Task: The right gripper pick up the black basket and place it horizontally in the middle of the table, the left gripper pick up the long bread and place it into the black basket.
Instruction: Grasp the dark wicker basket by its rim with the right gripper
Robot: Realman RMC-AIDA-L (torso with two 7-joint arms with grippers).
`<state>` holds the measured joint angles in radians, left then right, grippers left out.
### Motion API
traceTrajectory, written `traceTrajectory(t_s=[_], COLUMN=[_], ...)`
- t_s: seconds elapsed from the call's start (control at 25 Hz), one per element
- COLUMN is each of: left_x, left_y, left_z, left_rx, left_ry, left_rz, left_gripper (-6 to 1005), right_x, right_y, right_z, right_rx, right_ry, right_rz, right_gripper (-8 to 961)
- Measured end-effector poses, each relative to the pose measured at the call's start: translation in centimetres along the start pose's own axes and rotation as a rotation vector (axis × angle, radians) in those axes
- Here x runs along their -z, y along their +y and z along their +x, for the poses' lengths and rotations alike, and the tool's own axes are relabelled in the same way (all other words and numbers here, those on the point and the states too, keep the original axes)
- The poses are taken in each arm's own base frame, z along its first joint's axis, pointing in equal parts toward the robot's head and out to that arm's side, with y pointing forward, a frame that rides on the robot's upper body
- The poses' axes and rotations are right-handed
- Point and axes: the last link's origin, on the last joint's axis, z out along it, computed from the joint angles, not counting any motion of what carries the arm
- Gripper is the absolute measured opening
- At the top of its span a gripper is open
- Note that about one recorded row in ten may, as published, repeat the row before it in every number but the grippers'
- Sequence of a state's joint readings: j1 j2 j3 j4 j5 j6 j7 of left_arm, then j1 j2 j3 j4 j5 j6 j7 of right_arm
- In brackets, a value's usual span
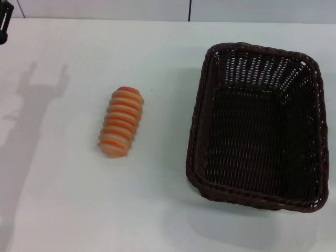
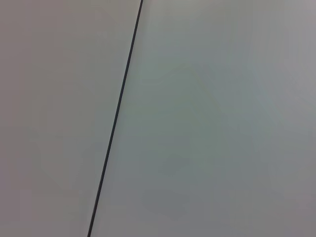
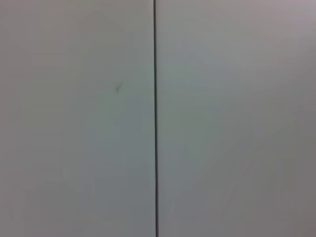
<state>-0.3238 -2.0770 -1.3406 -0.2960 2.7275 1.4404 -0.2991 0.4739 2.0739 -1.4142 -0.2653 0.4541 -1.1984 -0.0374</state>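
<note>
The long bread, striped orange and cream, lies on the white table left of the middle, with its length running towards the back. The black basket stands on the right side of the table, empty, with its long side running front to back. A black part of my left gripper shows at the far back left corner, well away from the bread. My right gripper is out of view. Both wrist views show only a plain grey surface with a thin dark seam.
The table's back edge meets a pale wall with a dark vertical seam. A shadow of an arm falls on the table's left side. Bare tabletop lies between the bread and the basket.
</note>
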Motion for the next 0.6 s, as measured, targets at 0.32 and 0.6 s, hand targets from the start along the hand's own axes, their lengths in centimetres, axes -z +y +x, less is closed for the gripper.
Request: traceTrajectory(t_s=[0.32,0.6], left_x=[0.05,-0.05], left_y=[-0.03,-0.03], left_z=[0.00,0.04], left_rx=[0.001,0.000], left_ry=[-0.001,0.002], left_rz=[0.001,-0.001], left_gripper=[800,800], right_x=[0.08,0.18], right_y=[-0.08,-0.22], right_z=[0.06,0.07], right_rx=[0.003,0.002], right_ry=[0.003,0.003], right_rz=[0.001,0.004], right_gripper=[707,708])
